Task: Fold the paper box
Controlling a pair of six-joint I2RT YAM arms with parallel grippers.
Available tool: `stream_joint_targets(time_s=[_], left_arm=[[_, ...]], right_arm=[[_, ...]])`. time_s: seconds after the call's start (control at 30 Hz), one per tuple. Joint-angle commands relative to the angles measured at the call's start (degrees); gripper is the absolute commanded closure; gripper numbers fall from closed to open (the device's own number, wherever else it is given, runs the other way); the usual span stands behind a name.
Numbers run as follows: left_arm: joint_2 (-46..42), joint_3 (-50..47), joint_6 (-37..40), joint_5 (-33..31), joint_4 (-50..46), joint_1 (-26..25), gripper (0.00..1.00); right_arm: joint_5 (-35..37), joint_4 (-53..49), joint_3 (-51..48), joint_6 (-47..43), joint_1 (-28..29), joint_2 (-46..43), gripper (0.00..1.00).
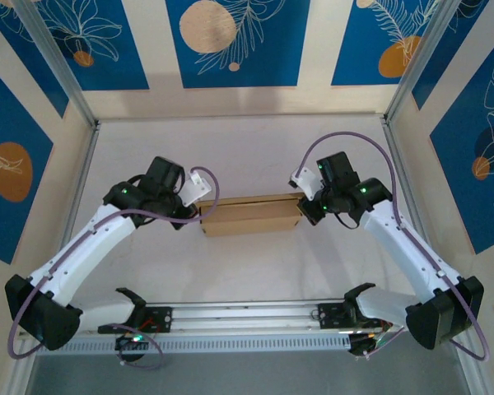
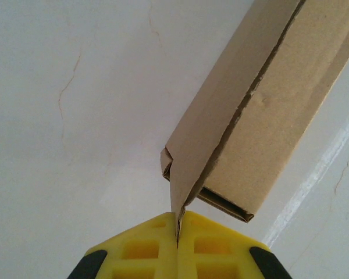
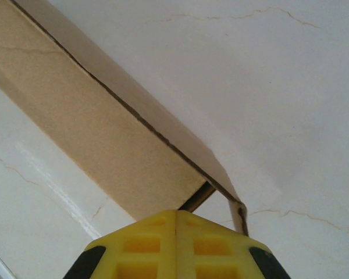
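My left gripper [image 2: 177, 228] is pinched shut on a thin end flap of the paper box [image 1: 251, 216]. My right gripper [image 3: 175, 220] is closed at the box's other end, holding it or not I can't tell. The box is up off the table [image 1: 247, 148] between them. It looks light, springy and easy to tear, so I'd grip flaps near the creases.

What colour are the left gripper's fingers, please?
Bright yellow fingers, clearest in the left wrist view.
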Motion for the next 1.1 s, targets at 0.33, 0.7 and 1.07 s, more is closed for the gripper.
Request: stream_joint_targets(time_s=[0.33,0.7,1.07], left_arm=[[1.5,2.2,0.8,1.5,-0.9,0.3,1.0],[2.9,3.2,0.5,0.9,-0.7,0.3,1.0],[3.8,4.4,-0.6,1.2,-0.8,0.3,1.0]], right_arm=[[2.3,2.4,1.6,-2.3,-3.6,-5.1,0.51],[-2.1,1.9,0.1,-1.8,-4.0,-0.2,0.49],[-4.2,0.5,1.7,0.0,-4.7,1.5,0.94]])
